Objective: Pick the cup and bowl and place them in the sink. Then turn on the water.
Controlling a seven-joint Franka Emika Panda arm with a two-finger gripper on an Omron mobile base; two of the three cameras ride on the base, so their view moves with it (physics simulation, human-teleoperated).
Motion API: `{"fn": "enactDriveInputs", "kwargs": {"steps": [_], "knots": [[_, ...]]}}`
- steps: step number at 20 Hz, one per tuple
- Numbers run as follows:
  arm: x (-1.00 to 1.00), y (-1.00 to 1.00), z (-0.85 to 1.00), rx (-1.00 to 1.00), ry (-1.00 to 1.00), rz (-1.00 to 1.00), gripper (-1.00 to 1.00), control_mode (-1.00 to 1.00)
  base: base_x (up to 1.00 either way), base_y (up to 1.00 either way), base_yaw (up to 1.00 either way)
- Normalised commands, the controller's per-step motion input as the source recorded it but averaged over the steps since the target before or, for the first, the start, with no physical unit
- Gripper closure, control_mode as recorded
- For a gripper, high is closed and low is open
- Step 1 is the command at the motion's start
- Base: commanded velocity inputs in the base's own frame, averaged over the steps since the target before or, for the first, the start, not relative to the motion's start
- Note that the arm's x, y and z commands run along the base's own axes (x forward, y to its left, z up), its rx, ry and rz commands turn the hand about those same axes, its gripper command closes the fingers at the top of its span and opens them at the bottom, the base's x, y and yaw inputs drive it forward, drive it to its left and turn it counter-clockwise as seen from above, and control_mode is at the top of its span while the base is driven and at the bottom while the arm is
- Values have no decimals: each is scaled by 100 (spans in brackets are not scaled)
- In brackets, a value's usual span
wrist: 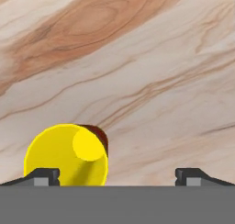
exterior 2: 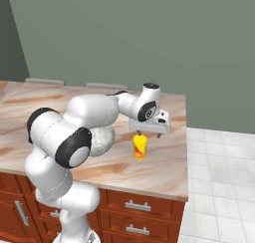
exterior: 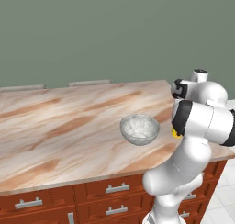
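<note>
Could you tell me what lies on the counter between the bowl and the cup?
Nothing: in the right base view, bare marbled counter separates the bowl from the cup.

The left base view looks from behind and left of the arm, forward and down across the marbled counter (exterior: 69, 126) toward a grey-green wall (exterior: 114, 30). The right base view looks from behind and right of the arm, over the same counter, and takes in the white tiled floor (exterior 2: 219, 187) past the counter's end. Both share the counter, the bowl (exterior: 140, 129), the drawer fronts (exterior: 114, 188) and the wall. The hand view looks straight down, very near, onto the counter and into the cup (wrist: 66, 155).
</note>
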Motion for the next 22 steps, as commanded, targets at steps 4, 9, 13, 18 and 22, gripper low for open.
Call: {"fn": "enactDriveInputs", "kwargs": {"steps": [4, 9, 13, 18, 22], "knots": [[0, 0, -20, 0, 4, 0, -100, -100, 0, 0, 0], [0, 0, -21, 0, 0, 0, -100, -100, 0, 0, 0], [0, 0, -21, 0, 0, 0, -100, -100, 0, 0, 0], [0, 0, -23, 0, 0, 0, -100, -100, 0, 0, 0], [0, 0, -17, 0, 0, 0, -100, -100, 0, 0, 0]]}}
